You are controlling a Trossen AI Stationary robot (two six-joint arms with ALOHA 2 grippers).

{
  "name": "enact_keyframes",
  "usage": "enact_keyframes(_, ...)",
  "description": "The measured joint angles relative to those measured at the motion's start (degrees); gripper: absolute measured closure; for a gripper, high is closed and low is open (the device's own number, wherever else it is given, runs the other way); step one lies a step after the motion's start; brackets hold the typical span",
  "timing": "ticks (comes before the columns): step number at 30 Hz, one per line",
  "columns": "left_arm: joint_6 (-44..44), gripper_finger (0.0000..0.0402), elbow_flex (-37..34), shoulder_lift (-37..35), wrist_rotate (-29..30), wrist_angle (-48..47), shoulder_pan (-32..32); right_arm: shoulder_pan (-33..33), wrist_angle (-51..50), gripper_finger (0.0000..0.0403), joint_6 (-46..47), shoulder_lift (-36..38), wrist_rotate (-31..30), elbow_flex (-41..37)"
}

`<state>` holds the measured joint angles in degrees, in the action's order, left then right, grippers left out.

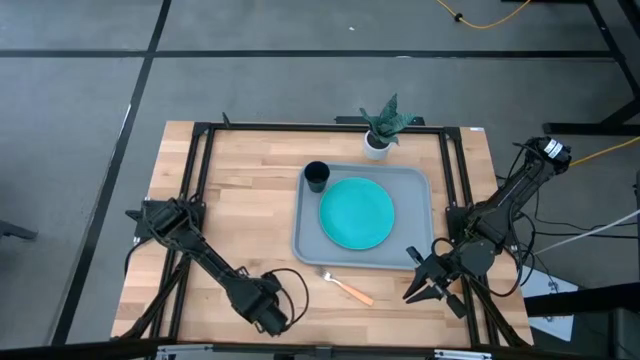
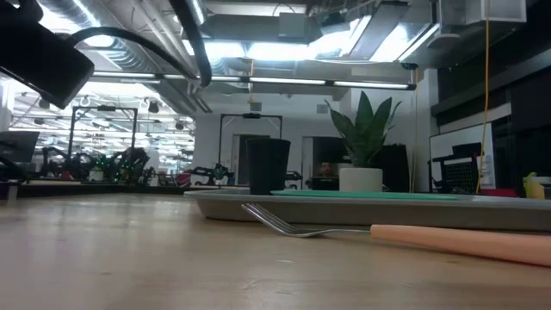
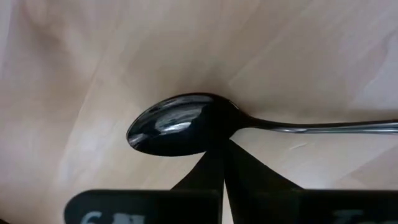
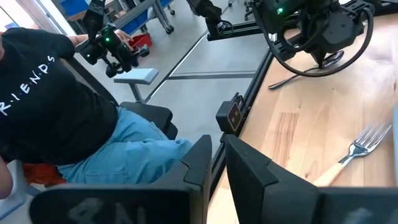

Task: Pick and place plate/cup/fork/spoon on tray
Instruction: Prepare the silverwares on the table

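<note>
The teal plate [image 1: 357, 213] lies flat in the grey-blue tray [image 1: 420, 180]. The black cup [image 1: 316, 176] stands upright in the tray's far left corner. The tan-handled fork [image 1: 348, 287] lies flat on the table in front of the tray's near edge. The dark spoon [image 3: 180, 124] lies under my left gripper [image 1: 268, 312] near the table's near edge; the gripper hides it in the high view, and its handle shows in the right wrist view [image 4: 292, 78]. My left gripper [image 3: 224, 146] is shut. My right gripper [image 1: 425, 292] stands right of the fork's handle, open by a narrow gap and empty. My left gripper points down, and its shut fingertips [image 3: 231, 152] stand at the spoon's neck [image 3: 239, 119], where the bowl joins the handle. The handle runs off sideways past the fingers. Whether the tips touch the spoon I cannot tell.
A white pot with a green plant [image 1: 382, 128] stands at the table's far edge, behind the tray. A black frame [image 1: 200, 170] runs along the table's sides. A seated person [image 4: 56, 106] is beyond the table's near edge. Bare wood lies left of the tray.
</note>
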<state>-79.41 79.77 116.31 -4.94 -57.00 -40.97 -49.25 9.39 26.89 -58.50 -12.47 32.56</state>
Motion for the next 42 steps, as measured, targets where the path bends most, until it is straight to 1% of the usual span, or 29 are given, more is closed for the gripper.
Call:
enact_keyframes(7,0.2,0.0401,0.0,0.0,3.0,2.8,1.0,0.0,-0.1,0.0350,-0.2,0.0,0.0,0.0)
enact_keyframes(16,3.6,0.0401,0.0,0.0,9.1,11.3,6.2,0.0,-0.3,0.0350,0.0,0.0,0.0,0.0)
enact_keyframes(20,8.1,0.0401,0.0,0.0,13.1,16.9,8.9,0.0,-0.3,0.0350,0.0,0.0,0.0,0.0)
enact_keyframes(28,16.0,0.0401,0.0,0.0,18.3,27.7,14.0,0.0,-0.6,0.0350,0.0,0.0,0.0,0.0)
enact_keyframes(30,18.1,0.0401,0.0,0.0,17.1,29.7,14.9,0.0,-0.6,0.0350,0.0,0.0,0.0,0.0)
enact_keyframes(31,18.9,0.0401,0.2,0.0,15.3,29.7,15.2,0.0,-0.7,0.0350,0.0,0.0,0.0,0.0)
enact_keyframes(34,19.8,0.0401,1.6,0.0,6.6,27.6,14.8,0.0,-0.9,0.0350,0.0,0.0,0.0,0.0)
enact_keyframes(36,19.6,0.0401,1.9,0.0,3.4,27.2,13.8,0.0,-1.2,0.0350,0.0,0.0,0.0,0.0)
enact_keyframes(42,17.7,0.0401,2.1,0.8,2.6,27.3,10.8,0.0,-1.6,0.0350,-0.2,0.0,0.0,0.0)
